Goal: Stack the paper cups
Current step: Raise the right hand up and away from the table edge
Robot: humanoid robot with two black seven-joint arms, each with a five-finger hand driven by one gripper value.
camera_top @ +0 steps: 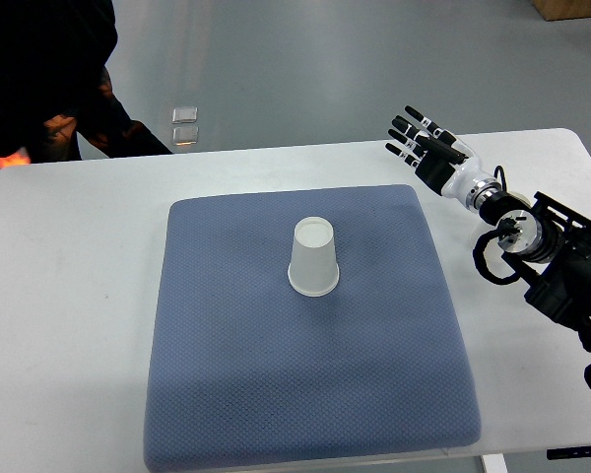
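Observation:
A white paper cup stands upside down near the middle of the blue-grey mat, its wider rim on the mat. My right hand hovers over the white table beyond the mat's far right corner, well to the right of the cup. Its fingers are stretched out straight and hold nothing. The right arm runs in from the right edge. No left arm shows.
The mat lies on a white table. A person in dark clothing stands at the far left corner. Grey floor lies beyond the table's far edge.

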